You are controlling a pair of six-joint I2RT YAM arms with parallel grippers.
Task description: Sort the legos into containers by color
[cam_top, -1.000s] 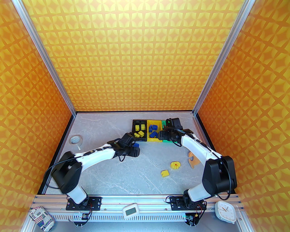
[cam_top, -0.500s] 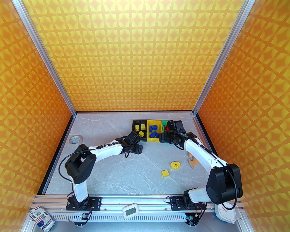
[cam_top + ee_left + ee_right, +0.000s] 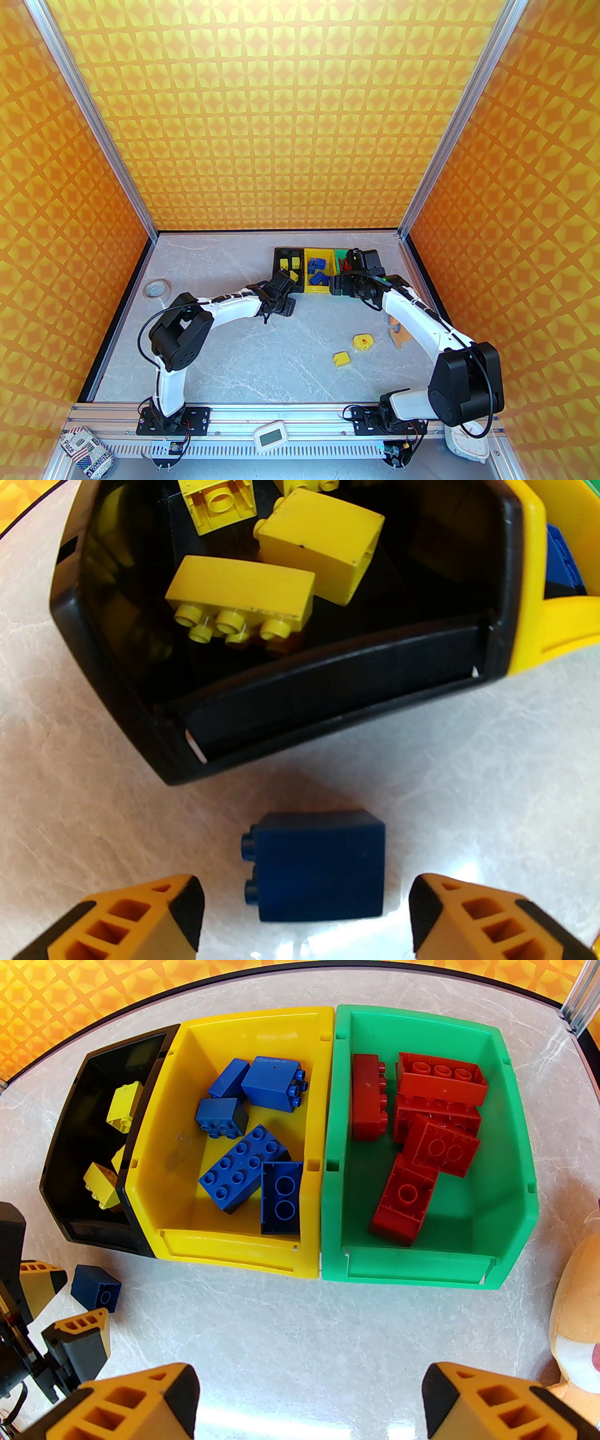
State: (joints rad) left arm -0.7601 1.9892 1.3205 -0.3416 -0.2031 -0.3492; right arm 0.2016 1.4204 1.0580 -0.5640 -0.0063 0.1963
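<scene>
Legos (image 3: 243, 1173), studded plastic, mostly binned; dark-blue square brick (image 3: 318, 871) between parted left gripper (image 3: 304, 897) jaws, a yellow one (image 3: 341, 359) outstanding; right gripper (image 3: 309, 1382) agape.

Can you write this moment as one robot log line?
left gripper: open, by blue brick | blue brick: on table before black bin | right gripper: open, empty

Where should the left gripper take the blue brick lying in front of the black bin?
Come straight down over the blue brick. It lies on its side, studs toward one finger of the open left gripper straddling it. Closing on the studded face and its opposite should probably hold; the flat walls are smoother, but the black bin crowds the far one.
</scene>
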